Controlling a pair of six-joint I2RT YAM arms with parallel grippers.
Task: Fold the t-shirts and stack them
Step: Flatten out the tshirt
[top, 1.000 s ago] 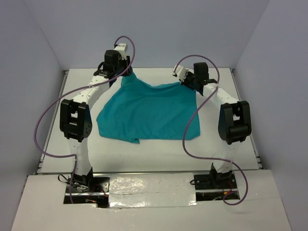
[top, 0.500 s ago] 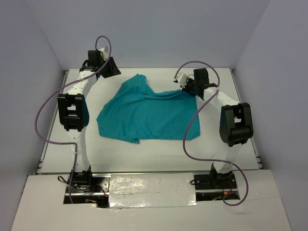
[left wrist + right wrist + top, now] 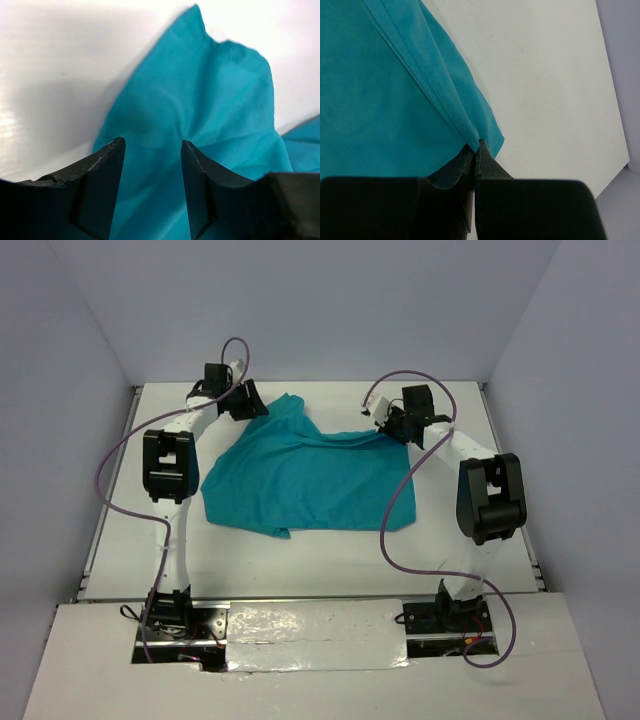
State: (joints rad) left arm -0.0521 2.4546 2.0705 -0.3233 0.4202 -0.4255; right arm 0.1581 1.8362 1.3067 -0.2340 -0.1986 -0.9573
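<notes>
You've just let go with your left pincer (image 3: 152,145). A second ago it and the right pincer (image 3: 476,147) each held a far corner of the t-shirt (image 3: 310,475). The left one then opened, swung out toward the far left corner of the surface (image 3: 330,570), and has now come back in over the cloth. In its wrist view the fingers stand apart with nothing between them. The dropped corner lies below them as a bunched, pointed peak. Whether the tips touch the fabric yet, I cannot tell.

Your right pincer has not changed. It stays clenched on the t-shirt's far right corner, with folded layers of the edge caught right at its tips.

The t-shirt lies across the middle of the surface, nearer the far edge than the near one. It is mostly flat, apart from the crumpled far left corner and a small flap turned over at its near edge.

This reads as a re-grip, not progress on a fold. The cloth is not spread square and no fold has been made. You will probably want a cleaner hold on that left corner, matched to the right one. Closing on the peak as it lies risks pinching several layers at once.
</notes>
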